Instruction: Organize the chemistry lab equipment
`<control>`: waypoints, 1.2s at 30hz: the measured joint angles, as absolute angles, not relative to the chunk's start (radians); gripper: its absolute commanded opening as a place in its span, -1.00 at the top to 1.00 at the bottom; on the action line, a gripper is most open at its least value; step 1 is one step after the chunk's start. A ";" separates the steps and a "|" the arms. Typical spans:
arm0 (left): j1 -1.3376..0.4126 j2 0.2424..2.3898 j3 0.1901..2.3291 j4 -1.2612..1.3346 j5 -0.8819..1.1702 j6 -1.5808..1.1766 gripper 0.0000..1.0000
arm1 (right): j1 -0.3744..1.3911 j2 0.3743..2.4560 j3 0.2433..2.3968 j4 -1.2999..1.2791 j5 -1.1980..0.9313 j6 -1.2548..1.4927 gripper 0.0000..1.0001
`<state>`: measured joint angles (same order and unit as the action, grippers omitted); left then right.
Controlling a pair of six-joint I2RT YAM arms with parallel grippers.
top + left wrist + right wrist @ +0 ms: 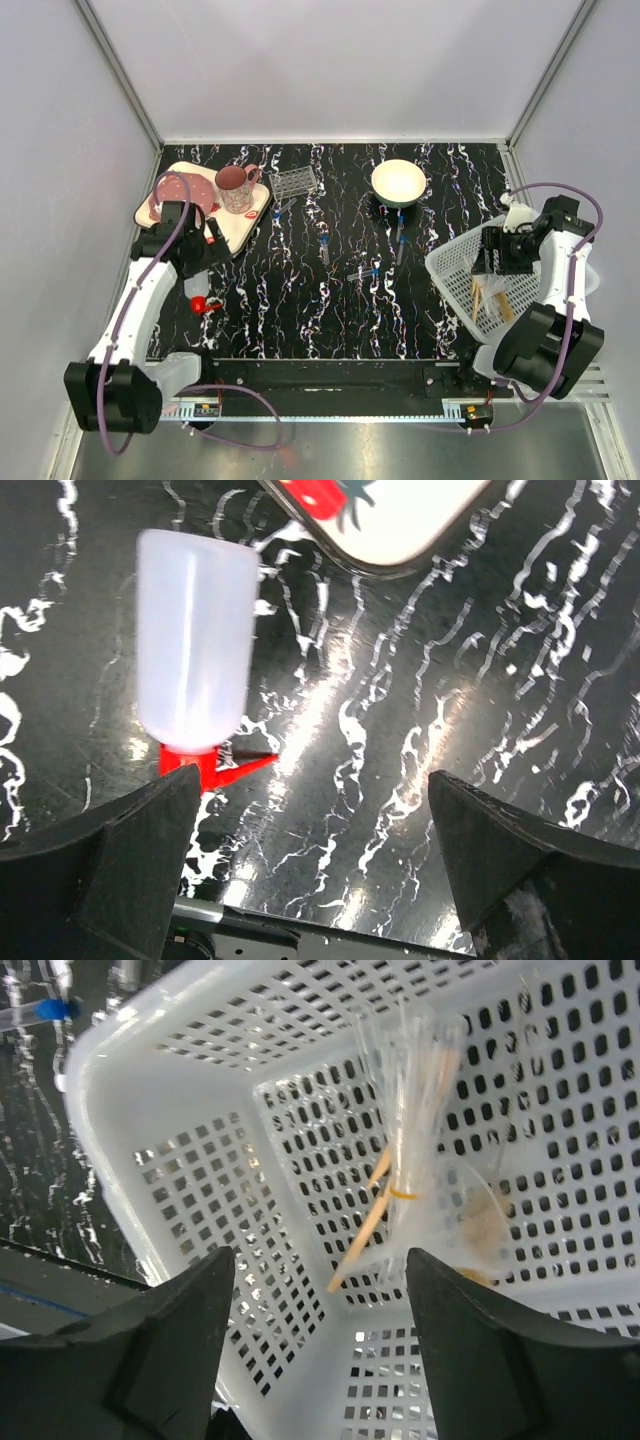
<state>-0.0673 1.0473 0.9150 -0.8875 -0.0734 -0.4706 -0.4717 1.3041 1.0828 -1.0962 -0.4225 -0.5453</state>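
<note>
Broadly, the black, white-veined worktop [300, 300] carries a white perforated plastic basket [180, 1160] at its right edge. The right tool [318, 1300] hangs over it, jaws parted and empty. The left tool [312, 780], spread wide and empty, hovers above a translucent squeeze bottle [195, 650], red-nozzled, lying flat. Clear pipettes [415, 1110] and tan wooden sticks [365, 1230] lean inside the basket; thin blue-capped tubes [365, 271] lie mid-worktop.
</note>
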 measured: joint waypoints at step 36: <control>0.204 1.581 0.946 -0.802 0.001 -0.342 -0.20 | -0.472 1.282 1.118 -1.089 -0.878 -0.515 -0.79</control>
<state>0.2035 1.5806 0.9459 -0.8024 0.0006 -0.3416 -0.4717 1.2823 1.1183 -1.0889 -0.8783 -0.5152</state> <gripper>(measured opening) 0.690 0.895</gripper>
